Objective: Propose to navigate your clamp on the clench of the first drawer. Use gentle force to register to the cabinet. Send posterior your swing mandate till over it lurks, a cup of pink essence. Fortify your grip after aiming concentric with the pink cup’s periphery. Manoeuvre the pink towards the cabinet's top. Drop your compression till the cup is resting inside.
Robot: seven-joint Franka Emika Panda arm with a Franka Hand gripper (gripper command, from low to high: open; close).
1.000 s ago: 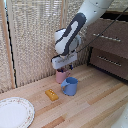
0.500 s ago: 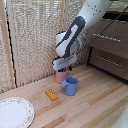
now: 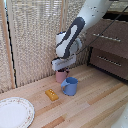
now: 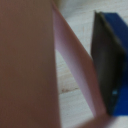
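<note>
The pink cup (image 3: 61,76) stands on the wooden table, next to a blue mug (image 3: 70,86). My clamp (image 3: 61,69), at the end of the white arm, is down over the cup's rim and closing on its wall. In the wrist view the pink cup's wall (image 4: 75,65) fills the left of the picture, and one blue fingertip (image 4: 112,65) is close beside it. The other finger is hidden behind the cup. The dark brown cabinet (image 3: 107,47), with silver bar handles, stands at the exterior view's right.
A small yellow block (image 3: 51,94) lies on the table beside the blue mug. A white plate (image 3: 14,112) sits at the exterior view's lower left. A slatted blind hangs behind the cups.
</note>
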